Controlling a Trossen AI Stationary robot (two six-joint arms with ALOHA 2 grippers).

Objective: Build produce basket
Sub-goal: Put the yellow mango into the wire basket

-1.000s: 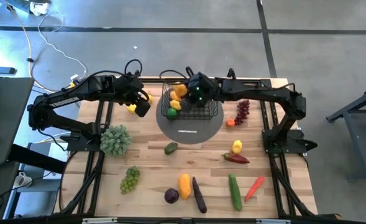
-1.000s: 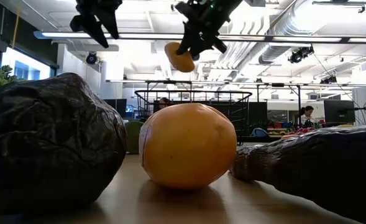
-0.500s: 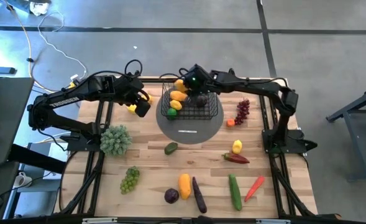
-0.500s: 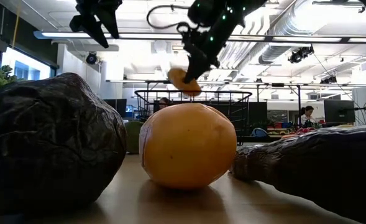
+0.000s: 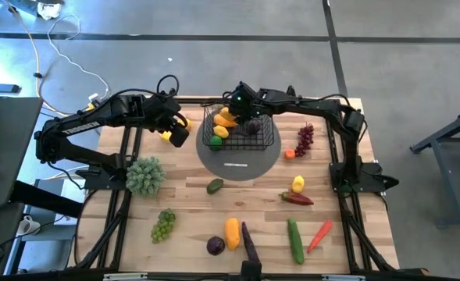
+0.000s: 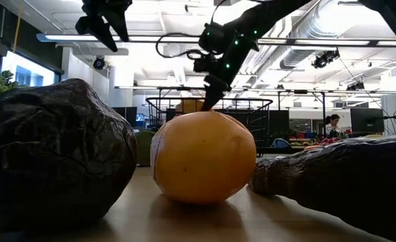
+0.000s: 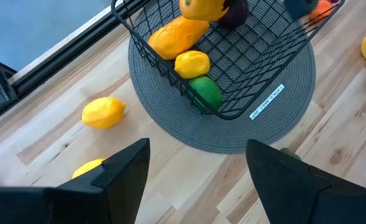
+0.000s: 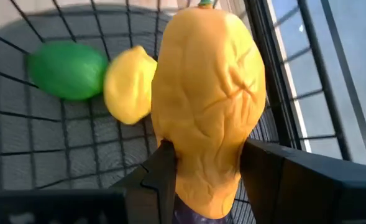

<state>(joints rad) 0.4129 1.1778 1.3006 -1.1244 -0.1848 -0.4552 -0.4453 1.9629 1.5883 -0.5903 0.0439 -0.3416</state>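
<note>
The black wire basket [image 5: 241,129] stands on a round grey disc [image 5: 239,156] at the table's far middle. It holds a lemon [image 7: 192,63], a green lime [image 7: 206,93], an orange-yellow piece [image 7: 176,36] and a dark purple piece [image 7: 235,12]. My right gripper [image 5: 233,111] reaches into the basket's far middle part, shut on an orange-yellow pepper-like fruit [image 8: 207,93]. My left gripper [image 5: 179,133] hangs open and empty above the table, left of the basket; its fingers also show in its wrist view [image 7: 198,168]. My right gripper pinches the orange-yellow fruit by its narrower end [image 8: 201,186] between its two fingers [image 8: 164,180]. The fingers slant down from the table's right side. The fruit sticks out beyond the fingertips at the height of the basket's rim [image 6: 192,105]. Whether it rests on the other pieces, I cannot tell.
Loose produce lies on the table: two lemons [image 7: 104,112] left of the basket, a leafy green head [image 5: 144,176], green grapes [image 5: 164,225], purple grapes [image 5: 304,139], an avocado [image 5: 214,186], a red pepper [image 5: 296,199], a cucumber [image 5: 294,240], an aubergine [image 5: 250,243].
My right gripper has gone down and toward the table's far side, into the basket. The orange-yellow fruit has come down with it from well above the rim to rim height.
</note>
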